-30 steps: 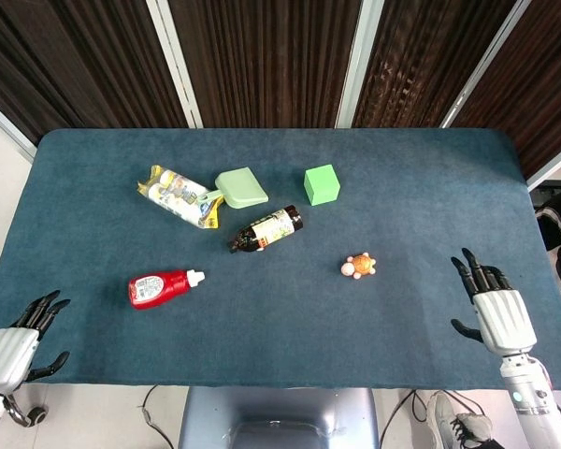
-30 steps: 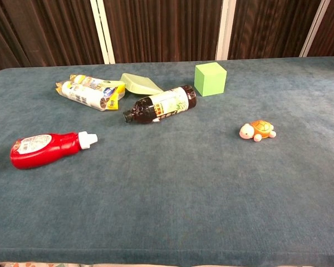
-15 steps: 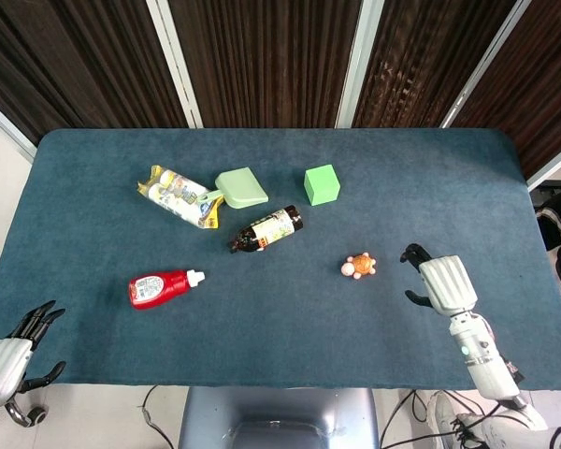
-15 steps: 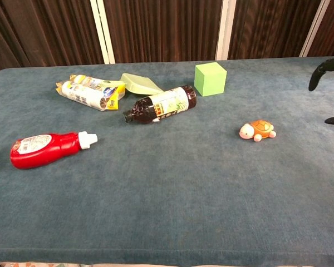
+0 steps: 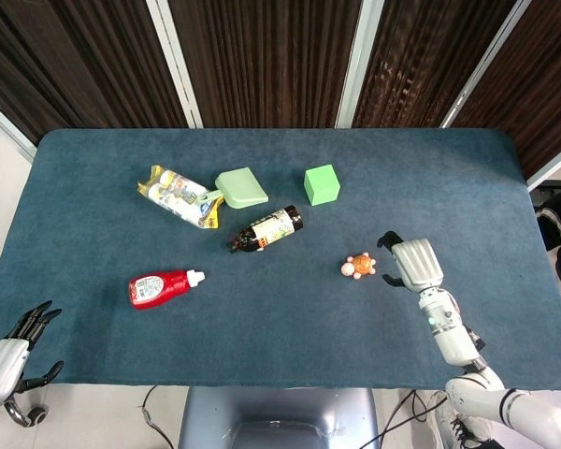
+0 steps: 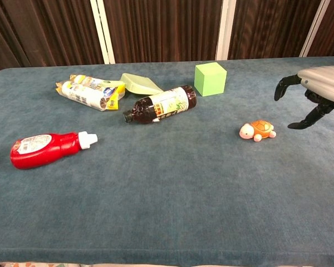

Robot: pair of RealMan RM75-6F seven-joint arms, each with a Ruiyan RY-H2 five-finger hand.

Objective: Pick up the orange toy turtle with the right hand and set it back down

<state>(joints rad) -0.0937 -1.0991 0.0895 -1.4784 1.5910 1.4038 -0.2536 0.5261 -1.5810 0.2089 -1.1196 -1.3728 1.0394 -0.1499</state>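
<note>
The orange toy turtle (image 5: 358,267) is lying on the blue counter (image 5: 280,346), apart from the dark bottle (image 5: 266,228) and nearer the right hand. The right hand (image 5: 411,263) is hovering just beside the turtle, its fingers (image 6: 282,85) spread and curved downward, holding nothing. The left hand (image 5: 7,348) is hovering over the counter's near left corner, fingers apart, empty.

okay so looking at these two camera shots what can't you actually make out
- Right hand, chest view: its back part is cut off by the right edge.
- Left hand: low at the left edge in the head view, absent from the chest view.
- Labels on the red bottle and dark bottle: print too small to read.
- Orange toy turtle: underside hidden against the table.
</note>
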